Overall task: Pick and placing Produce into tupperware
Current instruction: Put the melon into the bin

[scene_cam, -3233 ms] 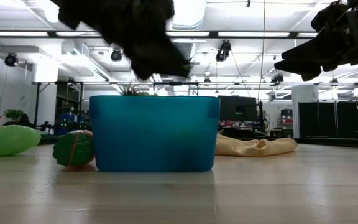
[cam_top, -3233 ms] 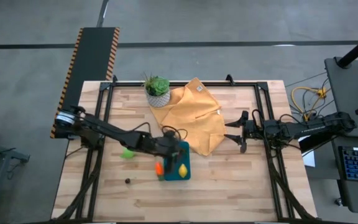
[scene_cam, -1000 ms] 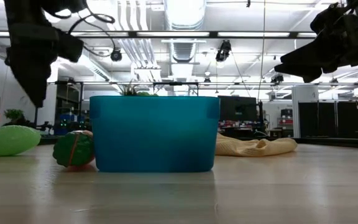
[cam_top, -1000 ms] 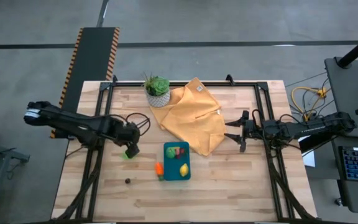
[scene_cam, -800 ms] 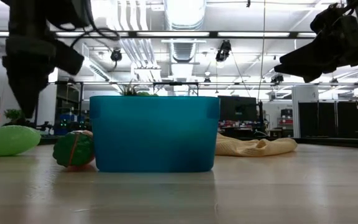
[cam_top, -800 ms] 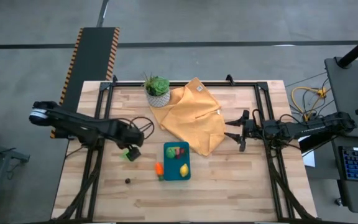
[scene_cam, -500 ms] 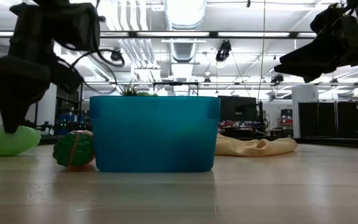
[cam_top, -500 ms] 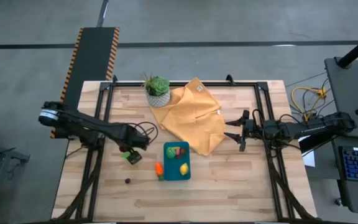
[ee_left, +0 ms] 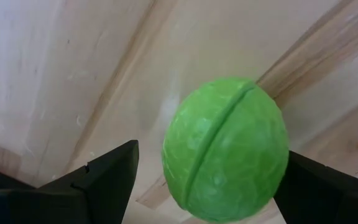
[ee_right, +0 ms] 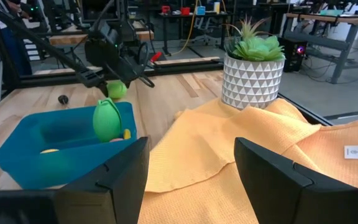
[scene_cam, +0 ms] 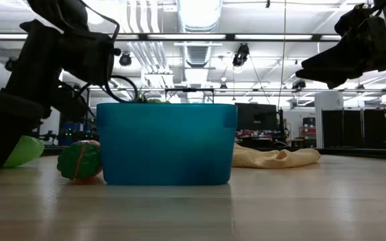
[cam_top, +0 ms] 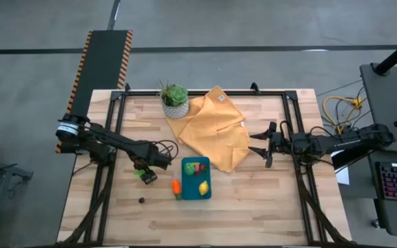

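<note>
The teal tupperware stands on the table with a yellow, a green and a red produce piece inside. An orange and green piece lies against its left wall. A small dark piece lies nearer the near edge. My left gripper is open, low at the table, with a finger on each side of a lime green ball, left of the tupperware. My right gripper is open, hovering by the right edge of the yellow cloth. My left gripper comes at the lime green ball from above with its open fingers on either side. One finger stands right against the ball's side, and I cannot tell whether it touches; the other finger stands apart. The ball rests on the table.
A potted plant stands near the far edge, beside the mustard-yellow cloth that covers the table's middle far part. Bare wood lies to the right of the tupperware and along the near edge.
My left gripper has moved down and to the left, away from the tupperware, coming from above the table down to table height around the lime green ball. My right arm has kept still.
</note>
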Motion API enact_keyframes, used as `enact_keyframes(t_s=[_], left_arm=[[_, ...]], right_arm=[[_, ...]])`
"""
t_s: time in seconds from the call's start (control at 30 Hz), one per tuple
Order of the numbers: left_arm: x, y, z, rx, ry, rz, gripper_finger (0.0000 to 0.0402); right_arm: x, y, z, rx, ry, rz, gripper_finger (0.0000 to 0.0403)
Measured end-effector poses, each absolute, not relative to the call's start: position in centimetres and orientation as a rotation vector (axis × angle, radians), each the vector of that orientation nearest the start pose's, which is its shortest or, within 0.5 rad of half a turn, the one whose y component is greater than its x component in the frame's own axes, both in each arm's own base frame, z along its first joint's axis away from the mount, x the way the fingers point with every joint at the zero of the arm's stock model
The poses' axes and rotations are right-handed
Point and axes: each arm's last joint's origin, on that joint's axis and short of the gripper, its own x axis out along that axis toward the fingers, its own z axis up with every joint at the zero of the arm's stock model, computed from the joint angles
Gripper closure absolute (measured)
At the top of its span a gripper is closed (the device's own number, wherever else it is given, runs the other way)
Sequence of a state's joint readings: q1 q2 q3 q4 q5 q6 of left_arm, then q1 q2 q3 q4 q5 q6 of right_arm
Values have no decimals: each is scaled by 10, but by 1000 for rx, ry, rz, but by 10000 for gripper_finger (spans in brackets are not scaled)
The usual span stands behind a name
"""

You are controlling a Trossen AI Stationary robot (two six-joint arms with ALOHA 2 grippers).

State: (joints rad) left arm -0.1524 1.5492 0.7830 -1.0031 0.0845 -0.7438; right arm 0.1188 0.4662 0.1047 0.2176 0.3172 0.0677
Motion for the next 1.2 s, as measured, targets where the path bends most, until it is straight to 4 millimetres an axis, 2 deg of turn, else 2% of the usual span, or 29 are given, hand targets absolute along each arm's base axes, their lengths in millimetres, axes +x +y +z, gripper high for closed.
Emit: enact_keyframes(t_s=[0.47, 0.6, 0.93, 1.03, 1.2], left_arm=[[211, -35, 145, -454, 1743, 479, 91], [211, -35, 145, -449, 1741, 479, 118], [211, -35, 146, -432, 1750, 460, 218], [211, -35, 147, -433, 1749, 459, 222], [211, -35, 147, -431, 1746, 460, 202]], right_arm=[[129, 6, 178, 37, 134, -203, 175], [129, 6, 178, 38, 134, -203, 175], [129, 6, 178, 37, 134, -203, 175], [129, 6, 178, 37, 134, -203, 175], [129, 6, 178, 37, 134, -203, 175]])
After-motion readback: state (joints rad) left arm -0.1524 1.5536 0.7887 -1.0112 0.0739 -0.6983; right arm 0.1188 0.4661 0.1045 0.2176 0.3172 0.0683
